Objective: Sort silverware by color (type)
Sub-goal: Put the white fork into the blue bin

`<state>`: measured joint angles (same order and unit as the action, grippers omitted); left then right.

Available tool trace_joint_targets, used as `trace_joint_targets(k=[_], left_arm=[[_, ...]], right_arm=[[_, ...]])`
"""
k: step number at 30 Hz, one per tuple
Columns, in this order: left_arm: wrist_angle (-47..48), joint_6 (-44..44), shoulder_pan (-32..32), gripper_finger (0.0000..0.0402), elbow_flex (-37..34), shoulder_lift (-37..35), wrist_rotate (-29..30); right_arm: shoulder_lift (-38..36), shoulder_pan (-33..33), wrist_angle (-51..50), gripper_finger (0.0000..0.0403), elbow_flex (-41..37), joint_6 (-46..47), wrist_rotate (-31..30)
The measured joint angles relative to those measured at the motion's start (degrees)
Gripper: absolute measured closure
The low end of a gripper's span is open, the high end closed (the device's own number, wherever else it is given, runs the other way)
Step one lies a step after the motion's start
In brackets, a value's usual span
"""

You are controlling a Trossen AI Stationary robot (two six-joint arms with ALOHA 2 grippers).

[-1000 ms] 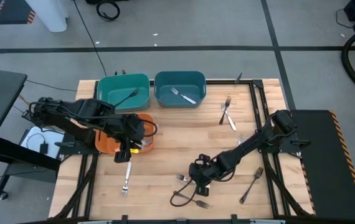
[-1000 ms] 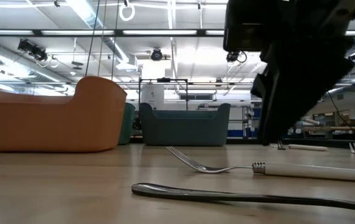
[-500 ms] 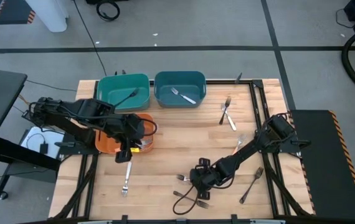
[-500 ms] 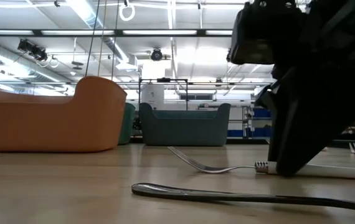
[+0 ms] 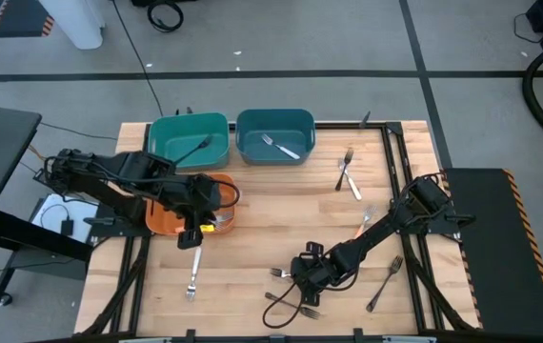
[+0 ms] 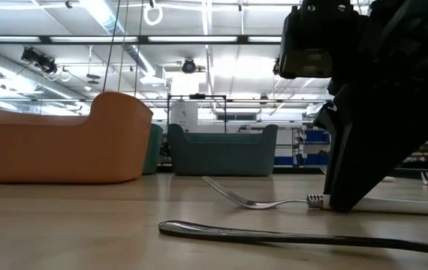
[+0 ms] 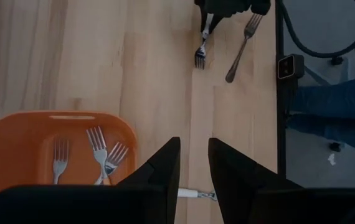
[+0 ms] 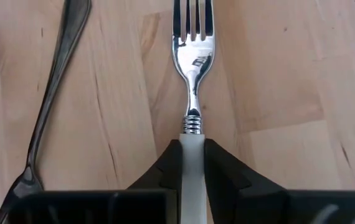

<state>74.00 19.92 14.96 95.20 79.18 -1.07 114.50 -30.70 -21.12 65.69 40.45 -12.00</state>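
A fork with silver tines and a pale handle [image 8: 193, 37] lies flat on the table's near middle [image 5: 279, 273]. My right gripper [image 8: 192, 158] is down over it [image 5: 303, 273] and shut on the handle; in the low view it stands on the table [image 6: 349, 199]. A black fork [image 8: 53, 74] lies beside it [image 6: 274, 236]. My left gripper [image 7: 194, 162] is open and empty. It hovers above the near rim of the orange bin [image 5: 162, 219], which holds three forks [image 7: 96, 152]. My right gripper pinches the pale handle [image 8: 192, 138] just behind the ribbed collar, one finger [image 8: 168, 168] on each side. The fingers come from above, slanting from the table's right, and lie along the fork. The whole fork rests on the table, tines toward the left.
At the far edge, a green bin [image 5: 188, 124] holds a black fork and a blue bin [image 5: 274, 122] holds a silver one. Loose forks lie at the far right [image 5: 348, 173], near right [image 5: 384, 283] and near left [image 5: 193, 276]. Dark rails run along both table sides.
My right gripper moved toward the near right and came down onto the pale-handled fork's handle, reaching the table about half a second ago and staying still since. The fork has stayed where it lay. The left arm has kept still.
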Motion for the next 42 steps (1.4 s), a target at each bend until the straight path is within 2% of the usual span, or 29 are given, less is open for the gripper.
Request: trace_joint_targets(k=[11, 19, 23, 25, 29, 33, 36, 42], left_arm=[[0.00, -0.17, -0.03, 0.0310, 0.00, 0.00, 1.82], [0.33, 3.33, -0.04, 0.0310, 0.00, 0.00, 4.49], [0.33, 4.86, -0.04, 0.0310, 0.00, -0.04, 4.72], [0.31, 4.77, -0.02, 0.0310, 0.00, -0.07, 6.63], [-0.34, 1.39, -0.26, 0.0310, 0.00, -0.07, 14.31], [-1.90, -0.07, -2.49, 0.0310, 0.00, -0.07, 20.42], [-2.60, -0.11, -5.60, 0.0310, 0.00, -0.07, 20.98], [-5.01, 0.00, -12.76, 0.0310, 0.02, 0.23, 21.18]], right_arm=[[-1.96, 1.96, -3.87, 0.0355, 3.09, -5.76, 2.92], [-10.15, 6.63, -11.43, 0.0356, 3.13, -5.83, 0.63], [-16.13, 9.05, -12.49, 0.0357, 3.30, -7.17, -3.18], [-18.69, 11.00, -13.04, 0.0357, 3.30, -8.36, -5.21], [-23.49, 16.81, -11.90, 0.0357, 3.32, -11.58, -10.27], [-25.86, 25.20, -8.76, 0.0357, 3.32, -19.58, -11.71], [-26.22, 32.16, -4.38, 0.0357, 3.39, -27.86, -9.93], [-25.44, 46.86, 2.57, 0.0359, 3.41, -42.05, -1.54]])
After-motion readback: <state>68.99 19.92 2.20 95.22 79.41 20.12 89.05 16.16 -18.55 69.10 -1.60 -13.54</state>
